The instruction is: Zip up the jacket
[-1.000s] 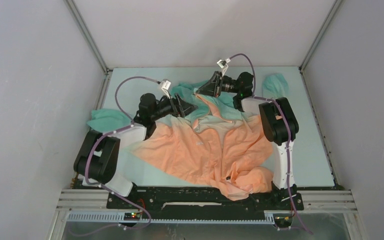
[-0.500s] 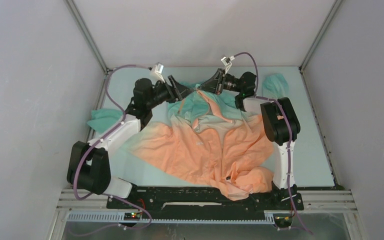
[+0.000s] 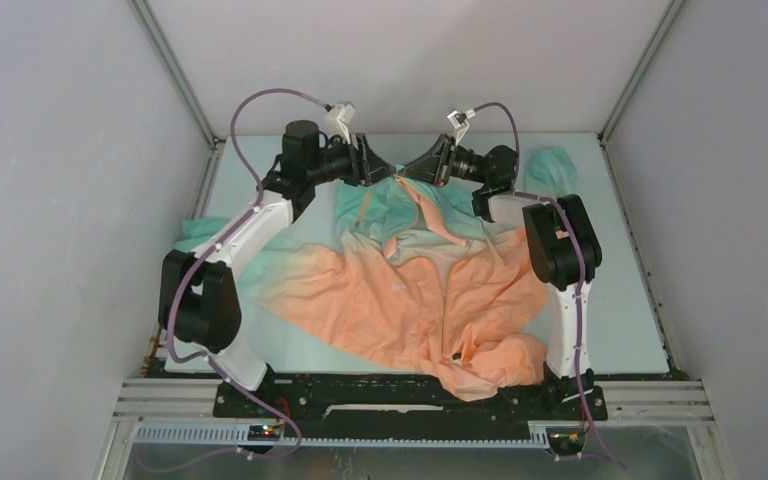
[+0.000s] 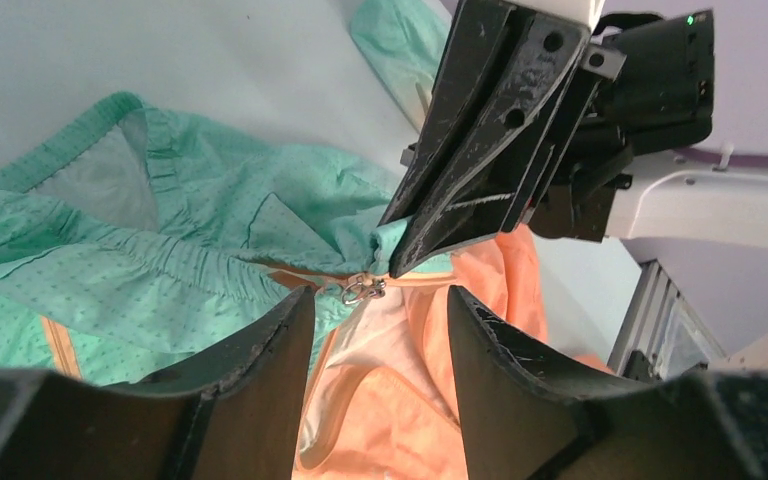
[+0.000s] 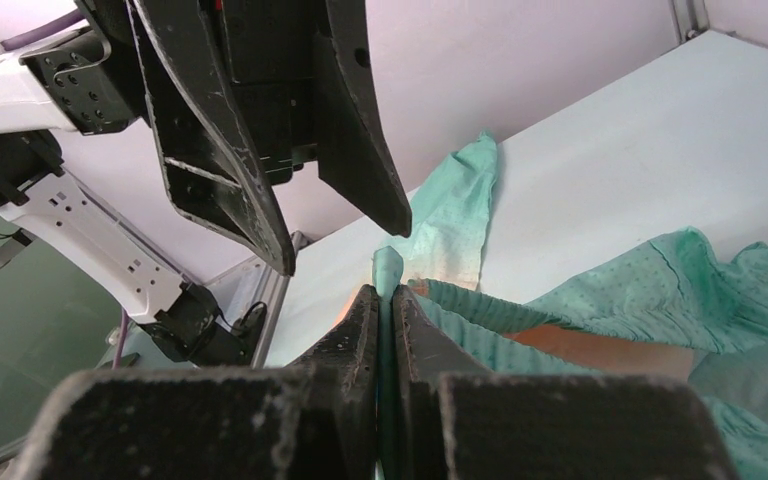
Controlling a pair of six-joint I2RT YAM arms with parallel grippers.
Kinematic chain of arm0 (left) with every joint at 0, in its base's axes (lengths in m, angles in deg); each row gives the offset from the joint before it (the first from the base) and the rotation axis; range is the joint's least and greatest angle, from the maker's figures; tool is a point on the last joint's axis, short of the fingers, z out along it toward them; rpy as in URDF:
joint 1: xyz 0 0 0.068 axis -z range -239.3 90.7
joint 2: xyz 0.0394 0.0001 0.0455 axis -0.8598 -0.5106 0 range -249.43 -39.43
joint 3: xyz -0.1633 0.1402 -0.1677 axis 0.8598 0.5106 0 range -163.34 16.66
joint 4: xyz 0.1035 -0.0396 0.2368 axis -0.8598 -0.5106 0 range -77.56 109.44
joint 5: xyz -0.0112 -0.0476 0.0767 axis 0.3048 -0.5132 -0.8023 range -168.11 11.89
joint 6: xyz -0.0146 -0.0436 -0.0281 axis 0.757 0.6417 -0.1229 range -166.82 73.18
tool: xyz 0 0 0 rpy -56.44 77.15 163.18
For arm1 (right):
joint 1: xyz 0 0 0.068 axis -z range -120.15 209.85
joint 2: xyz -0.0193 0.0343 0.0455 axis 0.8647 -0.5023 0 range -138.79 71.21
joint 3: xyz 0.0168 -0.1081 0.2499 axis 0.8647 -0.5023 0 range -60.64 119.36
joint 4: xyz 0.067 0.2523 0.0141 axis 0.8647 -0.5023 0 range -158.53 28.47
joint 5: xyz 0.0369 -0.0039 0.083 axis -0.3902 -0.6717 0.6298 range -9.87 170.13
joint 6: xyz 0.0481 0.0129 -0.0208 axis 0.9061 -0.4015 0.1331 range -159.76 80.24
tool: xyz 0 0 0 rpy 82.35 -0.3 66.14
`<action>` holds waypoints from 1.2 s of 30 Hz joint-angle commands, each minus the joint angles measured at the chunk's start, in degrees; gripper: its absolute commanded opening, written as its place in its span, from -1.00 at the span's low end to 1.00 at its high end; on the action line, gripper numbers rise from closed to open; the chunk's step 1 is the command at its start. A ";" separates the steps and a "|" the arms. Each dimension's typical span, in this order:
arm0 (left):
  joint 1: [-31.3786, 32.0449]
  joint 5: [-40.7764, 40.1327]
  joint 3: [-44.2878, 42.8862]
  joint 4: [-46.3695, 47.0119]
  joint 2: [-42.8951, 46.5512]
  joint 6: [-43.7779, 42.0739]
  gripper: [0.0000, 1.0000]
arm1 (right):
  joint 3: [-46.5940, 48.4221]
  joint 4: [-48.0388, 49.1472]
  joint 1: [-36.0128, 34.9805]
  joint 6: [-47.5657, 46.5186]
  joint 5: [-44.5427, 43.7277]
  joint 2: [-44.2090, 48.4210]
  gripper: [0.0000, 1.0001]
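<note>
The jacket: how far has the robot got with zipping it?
Done: the right gripper pinches the teal edge of the jacket. In hand: the left gripper hangs open around the zipper pull, not gripping it. Left: grip the pull and draw it along the front.

1. One jacket (image 3: pixel 410 300) on show, folks, spread across the middle of the worktop (image 3: pixel 620 300).
2. Two sleeves counted: left sleeve (image 3: pixel 205 238) out toward the left edge, right sleeve (image 3: pixel 552 168) up by the far right corner.
3. One zipper pull (image 4: pixel 362 291), small and metallic, caught by the left wrist view.
4. One white chest logo (image 3: pixel 397 287).
5. Two arms: left arm (image 3: pixel 250 225), right arm (image 3: pixel 560 250).
6. Two tools, nose to nose near the far edge: left tool (image 3: pixel 378 172) with fingers apart, right tool (image 3: pixel 412 172) pinched on teal jacket cloth.
7. Two purple cables: left cable (image 3: pixel 233 135), right cable (image 3: pixel 500 105).
8. One worktop under it all.
</note>
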 commanded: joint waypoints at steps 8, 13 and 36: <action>0.30 3.92 -4.15 -2.51 -1.97 -5.74 -0.08 | 1.57 3.97 -0.02 1.32 0.44 1.78 -1.00; 0.44 2.82 -4.89 -2.98 -2.71 -6.68 -0.19 | 1.92 3.93 -0.15 1.45 0.79 1.54 -1.00; 1.45 0.61 -5.75 -4.50 -1.40 -8.46 -0.38 | 3.41 2.86 -0.91 1.25 1.66 0.82 -1.00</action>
